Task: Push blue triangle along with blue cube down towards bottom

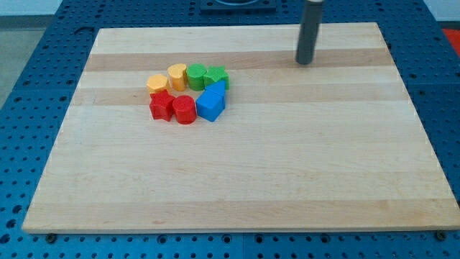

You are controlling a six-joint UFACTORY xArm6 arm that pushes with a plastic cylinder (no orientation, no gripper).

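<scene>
The blue cube (209, 107) sits left of the board's middle, with the blue triangle (216, 91) touching it just above and to the right. They close the right side of a tight ring of blocks. My tip (305, 62) rests on the board near the view's top, well to the right of and above both blue blocks, touching none.
The ring also holds a green star (216, 75), a green cylinder (195, 75), a yellow block (177, 74), an orange hexagon (157, 83), a red star (162, 105) and a red cylinder (185, 109). The wooden board (244, 180) lies on a blue perforated table.
</scene>
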